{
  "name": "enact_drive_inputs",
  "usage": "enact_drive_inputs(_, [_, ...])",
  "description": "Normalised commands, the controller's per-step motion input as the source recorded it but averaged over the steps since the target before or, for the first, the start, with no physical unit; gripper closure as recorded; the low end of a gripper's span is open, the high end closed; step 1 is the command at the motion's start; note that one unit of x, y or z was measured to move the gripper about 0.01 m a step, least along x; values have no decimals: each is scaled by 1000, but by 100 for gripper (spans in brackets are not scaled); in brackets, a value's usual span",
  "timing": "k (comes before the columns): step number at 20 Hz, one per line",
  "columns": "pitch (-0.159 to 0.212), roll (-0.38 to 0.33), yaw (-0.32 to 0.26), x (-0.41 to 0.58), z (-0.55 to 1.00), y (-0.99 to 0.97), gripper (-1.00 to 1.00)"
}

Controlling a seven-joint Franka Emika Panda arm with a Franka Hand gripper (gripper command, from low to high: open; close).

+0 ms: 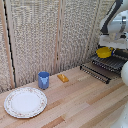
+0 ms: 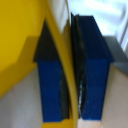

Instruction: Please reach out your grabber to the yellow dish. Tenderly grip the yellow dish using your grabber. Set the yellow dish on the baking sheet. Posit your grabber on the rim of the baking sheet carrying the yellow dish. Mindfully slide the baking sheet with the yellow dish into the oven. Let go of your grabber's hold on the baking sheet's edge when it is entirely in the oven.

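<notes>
Up close, the wrist view shows the grabber nearly closed, its two blue fingertips pinching the thin wall of the yellow dish between them. One tip sits inside the bowl and the other outside, with the yellow rim running as a narrow band through the slim gap that remains. The dark pads press against both faces of that wall.

From the exterior view, the yellow dish sits at about 2 o'clock in the scene, over the near part of the baking sheet, a dark slatted rack that juts out from the oven at the exterior view's right edge. Whether the bowl already rests on the slats or hangs just above them I cannot tell. The white arm comes down from 1 o'clock, and the grabber meets the bowl at its upper rim. The dropped oven door lies just below the rack, toward 4 o'clock of centre.

Well apart from all this, on the wooden table, a blue cup stands upright near 8 o'clock of centre, a small orange block lies just beside it toward 3 o'clock, and a large white patterned plate rests at 8 o'clock. None of these lies between the bowl and the oven.
</notes>
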Motion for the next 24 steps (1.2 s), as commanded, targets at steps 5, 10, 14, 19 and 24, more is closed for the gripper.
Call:
enact_drive_inputs(5, [-112, 82, -29, 59, 53, -793, 100])
enact_drive_inputs(10, [-150, 67, -29, 128, 86, -726, 100])
enact_drive_inputs(14, [-75, 20, -24, 75, 9, -518, -100])
enact_drive_inputs(19, [37, -13, -31, -3, -124, -29, -100])
enact_drive_inputs(24, [-2, -35, -78, -207, 55, 43, -100])
